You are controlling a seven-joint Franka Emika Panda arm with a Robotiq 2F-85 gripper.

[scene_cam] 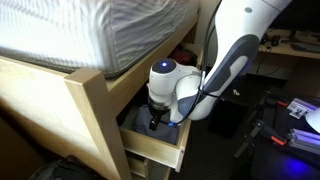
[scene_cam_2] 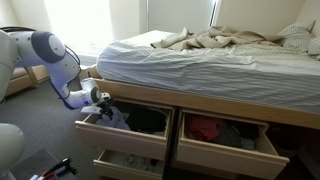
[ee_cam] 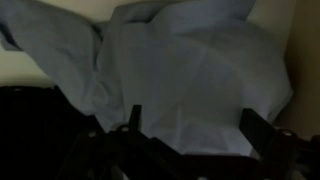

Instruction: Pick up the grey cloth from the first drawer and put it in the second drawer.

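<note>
The grey cloth lies bunched in the open top drawer under the bed frame. It is not yet lifted. The gripper is positioned directly above it, jaws spread wide, fingers flanking the fabric and gripping nothing. Contact with the cloth cannot be confirmed.

Status: approach made, grasp pending. Remaining steps: close on the cloth, lift clear, transfer, release.

In an exterior view, a lower drawer and an adjacent drawer containing a red item stand open. Which one is the target cannot be determined.
</note>
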